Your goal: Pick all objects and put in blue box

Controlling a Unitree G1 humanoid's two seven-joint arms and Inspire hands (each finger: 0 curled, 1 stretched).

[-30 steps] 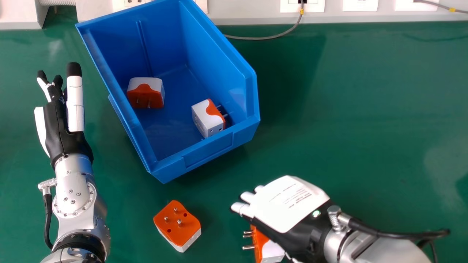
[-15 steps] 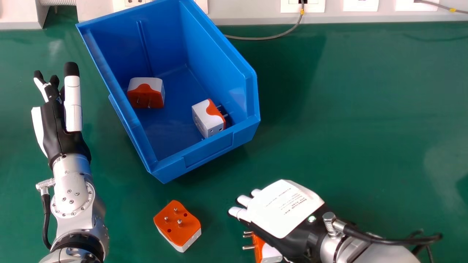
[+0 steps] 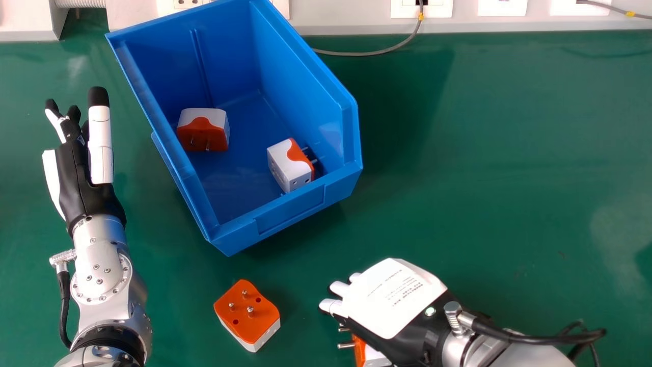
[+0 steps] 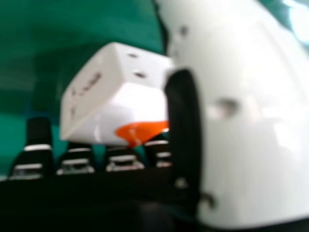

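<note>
Right robot hand (image 3: 395, 300) open, fingers loosely extended, over a plug (image 3: 360, 351) near the head view's bottom edge. Plug partly hidden, pins toward the view's left; whether the hand touches it, cannot tell. Second plug (image 3: 247, 312) on the table (image 3: 509, 153), orange face and pins up, near the box (image 3: 290, 214). Third plug (image 3: 204, 130) and fourth plug (image 3: 290, 165) inside the box, lying apart. Left robot hand (image 3: 81, 178) open, straight-fingered, beside the box.
</note>
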